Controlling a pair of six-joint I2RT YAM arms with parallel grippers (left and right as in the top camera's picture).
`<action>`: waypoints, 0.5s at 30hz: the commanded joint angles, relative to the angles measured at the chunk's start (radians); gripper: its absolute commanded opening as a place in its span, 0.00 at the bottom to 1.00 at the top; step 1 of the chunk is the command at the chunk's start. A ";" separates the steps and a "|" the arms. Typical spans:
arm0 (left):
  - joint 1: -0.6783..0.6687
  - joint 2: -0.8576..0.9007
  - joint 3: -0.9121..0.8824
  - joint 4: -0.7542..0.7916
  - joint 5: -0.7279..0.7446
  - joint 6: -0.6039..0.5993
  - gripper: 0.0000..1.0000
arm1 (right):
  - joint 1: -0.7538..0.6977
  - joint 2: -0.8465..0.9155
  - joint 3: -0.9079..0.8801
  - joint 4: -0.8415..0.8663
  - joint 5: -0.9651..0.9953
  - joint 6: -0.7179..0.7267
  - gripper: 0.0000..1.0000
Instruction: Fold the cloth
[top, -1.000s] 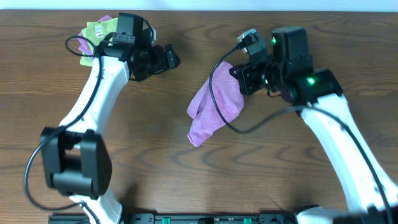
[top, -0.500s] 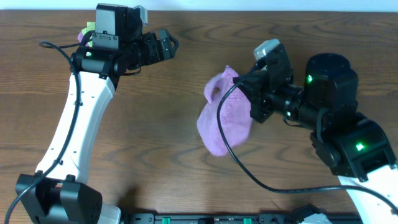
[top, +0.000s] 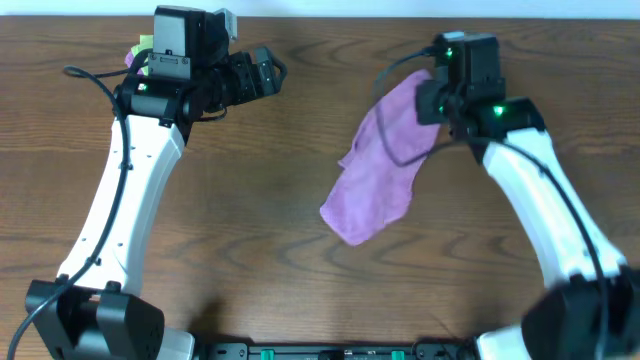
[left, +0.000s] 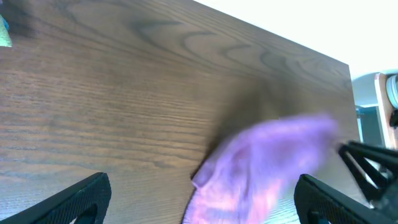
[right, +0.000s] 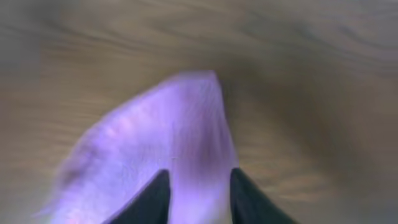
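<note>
The lilac cloth lies crumpled and stretched across the table's middle, its upper corner reaching up to my right gripper. In the right wrist view the cloth is blurred, and the right gripper stands open, its two dark fingers apart over the corner between them. My left gripper hovers at the back left, apart from the cloth. In the left wrist view the left gripper is wide open with the cloth blurred ahead of it.
A bit of lime-green cloth peeks out behind the left arm at the table's back left corner. The back edge of the table runs close behind both grippers. A black cable hangs over the lilac cloth.
The right arm swung back and down, dragging the cloth's corner toward the back right so it stretched out. Its jaws have parted. The left arm moved earlier and now holds still.
</note>
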 joint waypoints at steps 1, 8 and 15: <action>0.008 -0.022 0.020 -0.002 -0.004 0.021 0.95 | -0.048 0.023 0.011 -0.003 0.140 0.035 0.43; 0.008 -0.021 0.020 -0.006 -0.004 0.021 0.95 | -0.059 -0.014 0.011 -0.080 0.004 0.040 0.72; 0.008 -0.015 0.020 -0.011 -0.024 0.021 0.95 | -0.021 0.030 0.011 -0.096 -0.314 -0.023 0.71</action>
